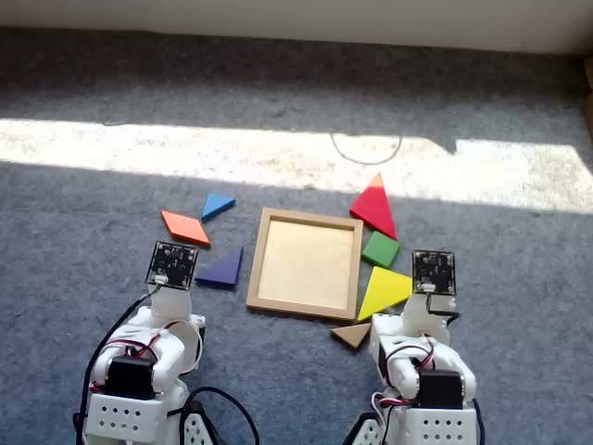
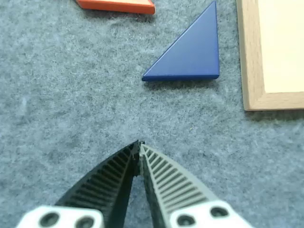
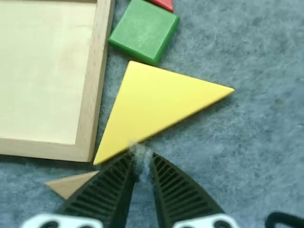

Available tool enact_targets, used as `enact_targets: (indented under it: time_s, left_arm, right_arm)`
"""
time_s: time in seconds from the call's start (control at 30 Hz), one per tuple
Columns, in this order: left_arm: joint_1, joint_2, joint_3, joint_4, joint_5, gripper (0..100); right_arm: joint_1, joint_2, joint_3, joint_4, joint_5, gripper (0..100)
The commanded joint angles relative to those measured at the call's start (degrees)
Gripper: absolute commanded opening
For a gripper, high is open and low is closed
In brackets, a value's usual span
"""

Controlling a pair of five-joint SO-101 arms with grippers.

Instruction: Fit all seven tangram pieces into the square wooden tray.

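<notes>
The square wooden tray (image 1: 257, 261) is seen lying flat in the middle of the grey desk (image 1: 83, 232), with nothing in it. All seven pieces are laid around it on the desk. To one side, the orange parallelogram (image 1: 185, 227), the light blue triangle (image 1: 217, 205) and the dark blue triangle (image 1: 223, 269) are found. The dark blue one lies near the tray's rim without touching it. On the other side, the red triangle (image 1: 374, 209), the green square (image 1: 381, 249) and the yellow triangle (image 1: 383, 290) are lined up just beside the rim. The tan triangle (image 1: 352, 335) is placed near the tray's corner.

The left hand (image 2: 139, 147) is held closed, its tips meeting, and nothing is gripped. It is poised above bare desk, short of the dark blue triangle. The right hand (image 3: 142, 160) is all but closed, a thin slit being left between its tips. Nothing is held by it, and its tips are set at the yellow triangle's long edge.
</notes>
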Motion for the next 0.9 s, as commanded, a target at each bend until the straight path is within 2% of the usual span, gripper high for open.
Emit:
enact_targets:
  time_s: [0.0, 0.23, 0.37, 0.77, 0.87]
  left_arm:
    - [-0.48, -1.45, 1.19, 0.35, -0.44, 1]
    - [-0.48, -1.45, 1.19, 0.35, -0.44, 1]
    - [-0.48, -1.45, 1.19, 0.35, -0.44, 1]
    - [-0.48, -1.45, 1.19, 0.35, -0.44, 1]
    - [-0.48, -1.45, 1.19, 0.35, -0.44, 1]
  right_arm:
    - [1.27, -0.57, -1.63, 0.04, -0.09, 0.9]
    - [1.01, 0.22, -18.68, 5.14, -0.53, 0.8]
    - [1.01, 6.02, -24.66, 5.23, -0.70, 0.8]
    - [0.84, 48.31, -44.44, 4.79, -26.02, 1.4]
    - [-2.42, 55.60, -46.55, 4.35, -28.04, 6.5]
